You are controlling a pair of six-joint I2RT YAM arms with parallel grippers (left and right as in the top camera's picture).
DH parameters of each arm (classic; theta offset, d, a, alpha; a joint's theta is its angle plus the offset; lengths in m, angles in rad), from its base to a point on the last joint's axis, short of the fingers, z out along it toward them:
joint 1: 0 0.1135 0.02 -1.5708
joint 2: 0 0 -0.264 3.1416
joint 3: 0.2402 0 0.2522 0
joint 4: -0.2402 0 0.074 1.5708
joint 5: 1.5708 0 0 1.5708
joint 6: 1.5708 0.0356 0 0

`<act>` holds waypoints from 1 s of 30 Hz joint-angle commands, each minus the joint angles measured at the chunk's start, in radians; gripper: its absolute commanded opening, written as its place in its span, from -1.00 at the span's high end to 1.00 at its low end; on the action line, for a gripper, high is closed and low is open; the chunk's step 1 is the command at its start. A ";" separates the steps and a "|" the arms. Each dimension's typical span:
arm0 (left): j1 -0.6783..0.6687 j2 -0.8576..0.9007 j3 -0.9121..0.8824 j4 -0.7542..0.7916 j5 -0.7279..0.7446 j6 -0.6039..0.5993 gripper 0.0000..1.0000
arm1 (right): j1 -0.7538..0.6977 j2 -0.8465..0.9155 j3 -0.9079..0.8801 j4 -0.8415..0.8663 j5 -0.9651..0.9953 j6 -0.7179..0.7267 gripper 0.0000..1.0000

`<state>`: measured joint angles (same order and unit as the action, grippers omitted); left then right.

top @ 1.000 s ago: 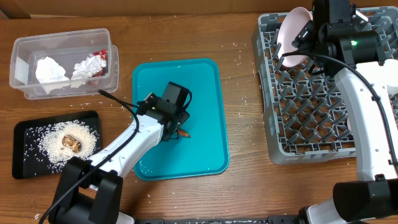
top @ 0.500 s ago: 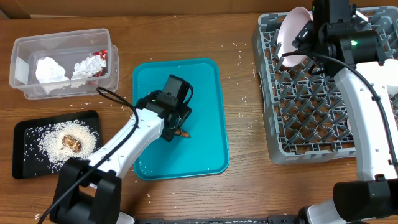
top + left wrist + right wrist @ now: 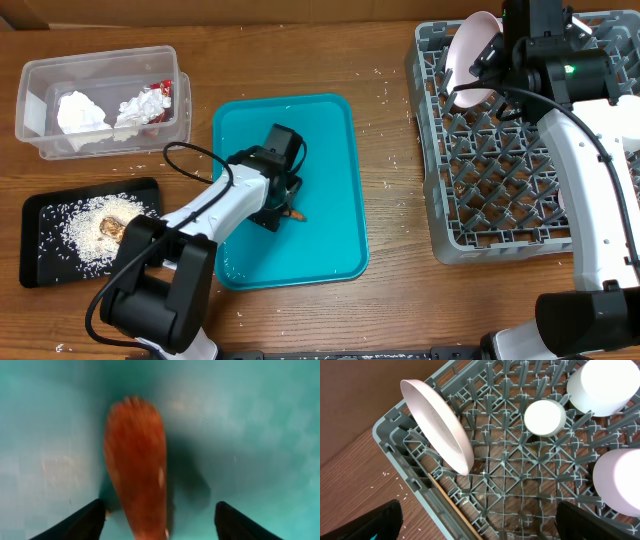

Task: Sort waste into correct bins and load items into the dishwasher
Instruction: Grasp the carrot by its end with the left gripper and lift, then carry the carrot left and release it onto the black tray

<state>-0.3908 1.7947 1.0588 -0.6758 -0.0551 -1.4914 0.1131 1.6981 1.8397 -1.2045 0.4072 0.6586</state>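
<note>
Currently on record: small orange carrot piece (image 3: 137,470), lying flat near the middle of the large teal rectangular plastic serving tray (image 3: 330,180), the only waste on it. Left gripper (image 3: 160,525): down at the tray surface, jaws partly spread and straddling the carrot, one finger either side, nothing visibly clamped. Right gripper (image 3: 480,527): well to the right of the teal tray, above the large square grey plastic dish rack (image 3: 440,200), jaws spread wide, empty; a pale pink plate (image 3: 440,425) stands on edge beneath it. Clear rectangular plastic tub (image 3: 100,58), off the teal tray's far left corner: crumpled white tissue (image 3: 80,112), red shiny wrapper (image 3: 160,92). Flat black rectangular tray (image 3: 40,215), off the near left corner: white rice grains (image 3: 80,235), brown food lump (image 3: 112,228). Step in hand, by judgement: pickup of the carrot. Next move calls for closing squarely on this small rounded piece, which may roll or slip, then lifting it over the teal rim toward the black tray, where the food scraps lie.
</note>
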 commanded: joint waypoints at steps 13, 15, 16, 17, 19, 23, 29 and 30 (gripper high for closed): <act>0.032 0.015 -0.009 0.000 0.000 -0.001 0.34 | 0.003 0.000 0.006 0.003 0.002 0.008 -1.00; 0.032 0.009 -0.008 0.000 -0.001 0.019 0.38 | 0.003 0.000 0.006 0.003 0.002 0.008 -1.00; 0.033 0.005 -0.006 -0.001 -0.003 0.032 0.40 | 0.003 0.000 0.006 0.003 0.002 0.008 -1.00; 0.033 0.002 -0.004 -0.001 -0.005 0.046 0.42 | 0.003 0.000 0.006 0.003 0.002 0.008 -1.00; 0.034 -0.008 0.003 -0.002 -0.012 0.079 0.48 | 0.003 0.000 0.006 0.003 0.002 0.008 -1.00; 0.045 -0.039 0.012 -0.004 -0.016 0.118 0.73 | 0.003 0.000 0.006 0.003 0.002 0.008 -1.00; 0.079 -0.102 0.019 -0.019 -0.016 0.135 0.75 | 0.003 0.000 0.006 0.003 0.002 0.008 -1.00; 0.099 -0.132 0.019 -0.028 -0.024 0.135 0.74 | 0.003 0.000 0.006 0.003 0.002 0.008 -1.00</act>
<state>-0.3260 1.7462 1.0592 -0.6891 -0.0559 -1.3838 0.1131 1.6981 1.8400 -1.2053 0.4065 0.6590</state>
